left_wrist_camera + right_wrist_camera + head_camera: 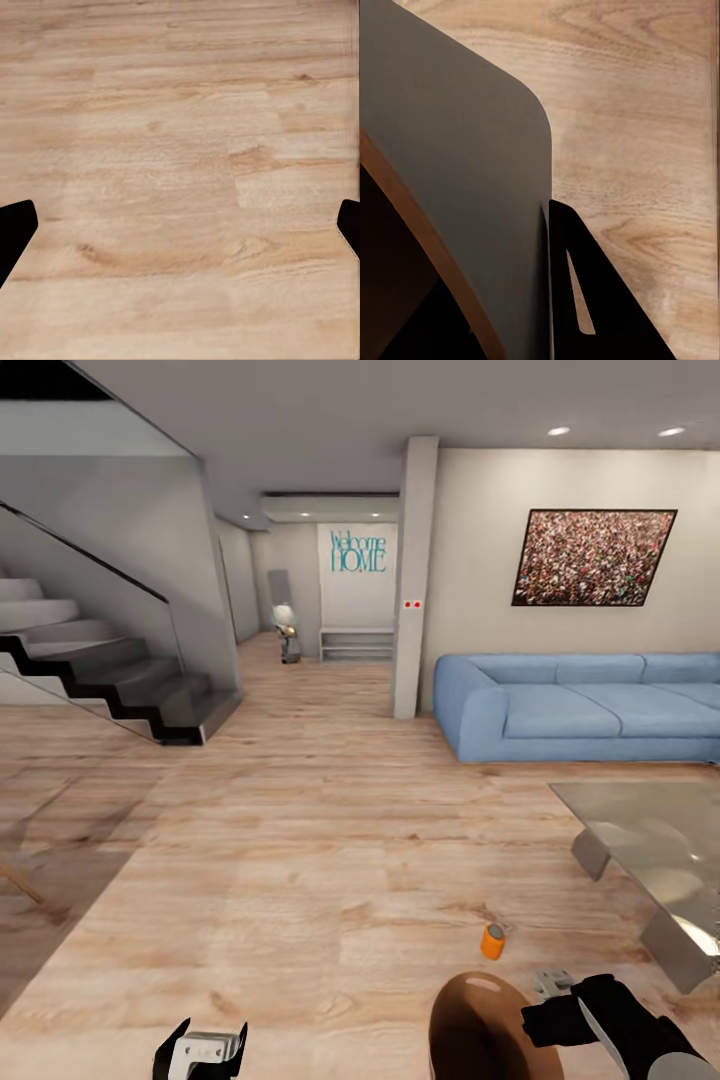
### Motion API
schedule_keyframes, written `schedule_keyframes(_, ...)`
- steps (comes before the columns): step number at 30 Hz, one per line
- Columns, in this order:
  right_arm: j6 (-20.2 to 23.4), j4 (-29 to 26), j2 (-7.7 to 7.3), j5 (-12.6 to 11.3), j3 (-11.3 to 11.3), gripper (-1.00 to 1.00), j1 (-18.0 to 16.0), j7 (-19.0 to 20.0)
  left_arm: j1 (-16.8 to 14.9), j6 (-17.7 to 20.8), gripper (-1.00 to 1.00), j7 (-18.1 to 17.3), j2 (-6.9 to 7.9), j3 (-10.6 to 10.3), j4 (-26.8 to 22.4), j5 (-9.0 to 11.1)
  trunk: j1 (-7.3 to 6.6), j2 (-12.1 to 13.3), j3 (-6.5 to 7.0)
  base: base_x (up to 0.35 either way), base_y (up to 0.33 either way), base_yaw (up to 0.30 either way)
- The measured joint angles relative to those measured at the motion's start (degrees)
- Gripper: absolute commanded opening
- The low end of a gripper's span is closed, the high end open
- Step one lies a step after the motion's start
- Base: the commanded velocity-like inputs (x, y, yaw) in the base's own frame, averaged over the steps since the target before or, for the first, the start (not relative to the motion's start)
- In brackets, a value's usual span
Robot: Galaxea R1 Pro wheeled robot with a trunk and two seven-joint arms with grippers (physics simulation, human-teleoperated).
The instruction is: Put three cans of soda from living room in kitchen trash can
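Observation:
One bright orange soda can [492,941] stands upright on the light wood floor, just off the near corner of the glass coffee table [650,825]. The other orange can and the dark blue can are out of view. A brown trash can [478,1028] with a dark inside hangs at the bottom of the head view, a little nearer to me than the can. My right gripper [532,1018] is shut on its rim. In the right wrist view one black finger [585,300] lies against the bin's dark wall [457,150]. My left gripper [180,229] hangs open over bare floor, and also shows low in the head view as the left gripper [203,1050].
A blue sofa [585,705] stands along the far right wall behind the table. A white pillar [413,580] rises left of it, with a hallway beyond. Stairs [100,670] climb at the left. A wooden leg [20,880] pokes in at the left edge.

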Motion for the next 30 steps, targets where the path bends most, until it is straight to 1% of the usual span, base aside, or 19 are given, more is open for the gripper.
schedule_keyframes(13, -0.1, 0.0, -0.03, 0.1, 0.0, -1.0, 0.0, 0.0, 0.0, 0.0, 1.0, 0.0, -0.01, -0.1, 0.1, -0.1, 0.0, 0.0, 0.37, 0.241, -0.175, -0.25)
schedule_keyframes(30, 0.0, 0.0, -0.06, 0.1, 0.0, -1.0, 0.0, 0.0, 0.0, 0.0, 1.0, 0.1, -0.01, -0.1, 0.0, -0.1, 0.0, 0.0, 1.19, 0.147, -0.253, -0.229)
